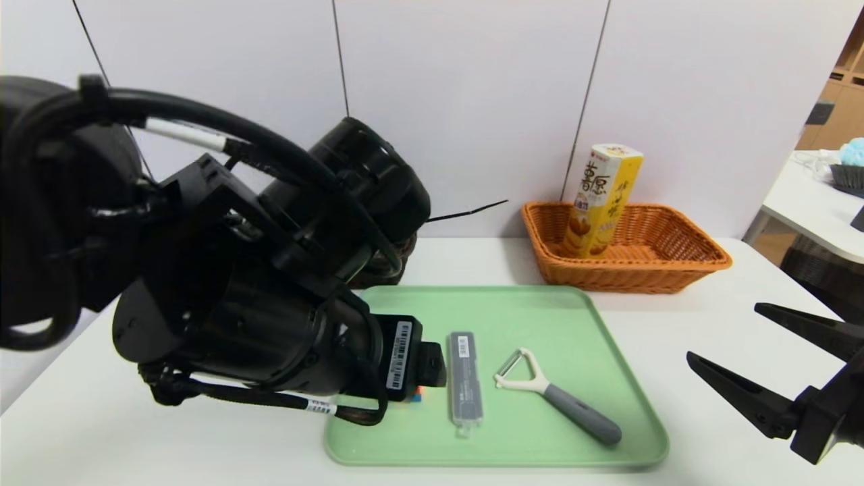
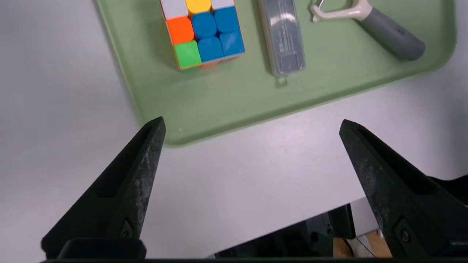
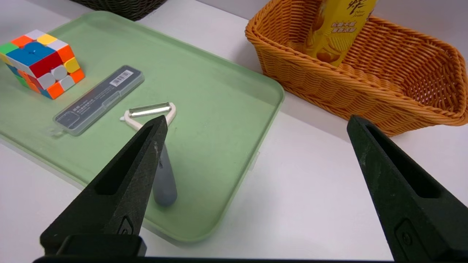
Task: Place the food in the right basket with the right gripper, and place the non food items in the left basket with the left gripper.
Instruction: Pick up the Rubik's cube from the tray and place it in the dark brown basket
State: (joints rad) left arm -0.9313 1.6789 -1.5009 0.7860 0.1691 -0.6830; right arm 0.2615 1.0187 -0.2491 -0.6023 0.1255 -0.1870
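Right basket point(image 1: 634, 270) held the yellow food box point(image 1: 601, 202), leaning. Green tray point(image 1: 540, 432) held puzzle cube point(image 3: 42, 64), grey case point(image 1: 466, 378), peeler point(image 1: 560, 398). Left gripper point(image 2: 252, 122) and right gripper point(image 3: 257, 120) hovered, both wide, empty.

A smooth white rectangular bench point(image 1: 715, 432) is carrying a shallow light-green plastic tray with rounded corners point(image 1: 540, 445). Beyond the tray, towards the robot's right, an orange-brown woven basket with flared sides point(image 1: 621, 273) is standing directly on the bench, near the tray. A dark woven basket point(image 3: 128, 7) is also resting on the bench, just beside the tray's far edge, on the robot's left.
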